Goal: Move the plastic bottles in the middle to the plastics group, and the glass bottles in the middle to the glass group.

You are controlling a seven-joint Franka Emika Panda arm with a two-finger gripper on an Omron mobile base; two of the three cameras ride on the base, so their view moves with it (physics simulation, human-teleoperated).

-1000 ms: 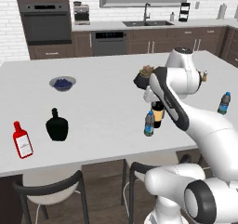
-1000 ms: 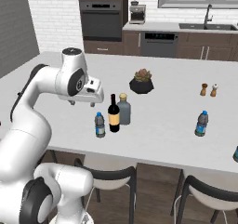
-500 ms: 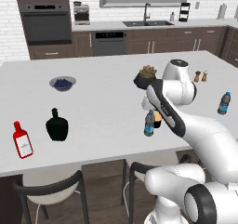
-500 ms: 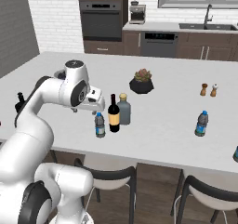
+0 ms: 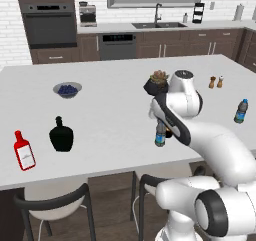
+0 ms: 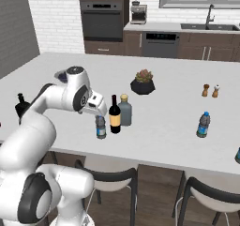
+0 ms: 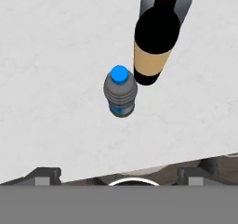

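Jaws: spread wide and empty; the gripper hangs above the countertop with nothing between its two dark finger tips.

Nearest thing: small water bottle, seen from the hand straight down onto its cap, at about 12 o'clock from the gripper and apart from it.

Water bottle look: clear ribbed body, blue cap, blue label band; upright; far shorter than its neighbour. From the left base it stands near the front edge of the island, partly behind the forearm.

Next out: wine bottle, at 1 o'clock from the water bottle in the hand view, just beside it or touching; dark glass, tan label, upright.

Beyond that: grey bottle with gold cap, close behind the wine bottle at 1 o'clock again.

Plastics group: matching water bottle, well apart on the arm's right.

Glass group: black flask and red bottle, well apart on the arm's left, near each other.

Done: by the look of it, nothing; all three middle bottles stand together.

Left: judged, all three moves, and the water bottle looks first in line.

Step in hand: likely lining up over the water bottle before a descent.
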